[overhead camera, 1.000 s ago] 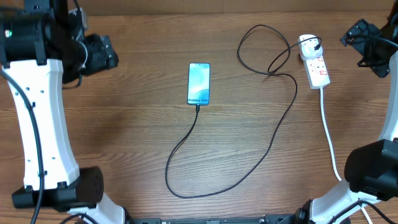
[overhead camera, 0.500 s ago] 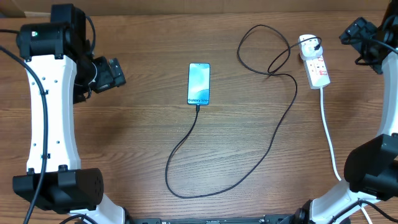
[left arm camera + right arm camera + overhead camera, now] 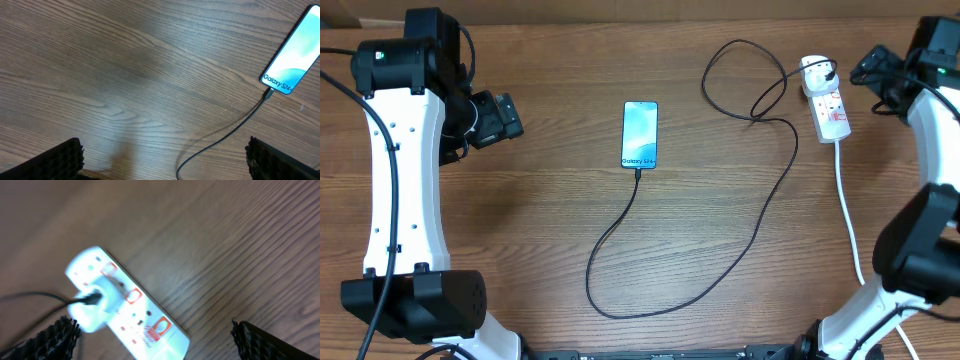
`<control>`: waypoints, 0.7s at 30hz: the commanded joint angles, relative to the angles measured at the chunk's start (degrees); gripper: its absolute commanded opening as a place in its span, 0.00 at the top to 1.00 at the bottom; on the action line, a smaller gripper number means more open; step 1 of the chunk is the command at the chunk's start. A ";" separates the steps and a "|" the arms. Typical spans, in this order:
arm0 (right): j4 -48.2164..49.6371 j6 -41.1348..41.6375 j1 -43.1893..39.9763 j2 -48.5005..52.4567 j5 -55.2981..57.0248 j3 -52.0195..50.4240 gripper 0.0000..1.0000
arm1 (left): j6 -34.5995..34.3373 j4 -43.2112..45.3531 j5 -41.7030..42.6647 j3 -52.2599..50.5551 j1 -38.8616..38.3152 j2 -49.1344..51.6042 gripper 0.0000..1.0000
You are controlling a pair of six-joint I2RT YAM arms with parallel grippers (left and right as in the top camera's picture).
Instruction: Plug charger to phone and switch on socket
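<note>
right claw, released, has swung in just beside the socket; left claw, also released, hangs well left of the phone

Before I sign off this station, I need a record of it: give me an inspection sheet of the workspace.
Surface: wooden table, bare wood around the things.
Job's things: phone flat, screen up and lit; charger tip at the phone's near edge, other end at a white adapter on the socket; switch position cannot be told.
Clutter: nothing seen.
Grippers: left gripper open, empty, left of the phone; right gripper open, empty, beside the socket.
Cables: charger loops widely and crosses itself near the socket; white cord runs from the socket to the near edge.
Surroundings: pale strip past the far edge, unclear what.
</note>
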 commanded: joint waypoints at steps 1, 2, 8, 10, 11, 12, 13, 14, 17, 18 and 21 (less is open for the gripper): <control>-0.74 -4.28 0.22 4.00 0.28 -0.92 0.00 | -1.18 0.26 -1.01 -0.39 -0.17 0.24 0.00; -1.16 -4.24 0.22 4.90 0.24 -0.92 0.00 | -1.18 0.26 -1.01 -0.39 -0.17 0.24 0.00; -0.48 -4.09 -0.35 6.34 0.07 -0.92 0.00 | -1.18 0.26 -0.98 -0.39 -0.17 0.24 0.00; 0.72 -4.15 -0.39 6.54 0.07 -0.92 0.00 | -1.18 0.26 -1.01 -0.39 -0.17 0.24 0.00; 1.40 -4.33 -0.39 6.64 0.07 -0.92 0.00 | -1.18 0.26 -1.01 -0.39 -0.17 0.24 0.00; 2.27 -4.33 -0.39 6.95 0.04 -0.92 0.00 | -1.18 0.26 -0.98 -0.39 -0.17 0.24 0.00; 2.97 -4.33 -0.37 7.17 0.07 -0.94 0.00 | -1.18 0.26 -1.01 -0.39 -0.17 0.24 0.00; 3.61 -4.33 -0.37 7.41 0.07 -0.94 0.00 | -1.18 0.26 -1.01 -0.39 -0.17 0.24 0.00; 5.66 -4.37 -0.22 8.76 0.15 -0.94 0.00 | -1.18 0.26 -1.01 -0.39 -0.17 0.24 0.00; 6.21 -4.52 -0.22 9.18 0.28 -0.94 0.00 | -1.18 0.26 -1.01 -0.39 -0.17 0.24 0.00; 7.28 -4.48 -0.22 10.71 0.72 -0.94 0.00 | -1.18 0.26 -1.01 -0.39 -0.17 0.24 0.00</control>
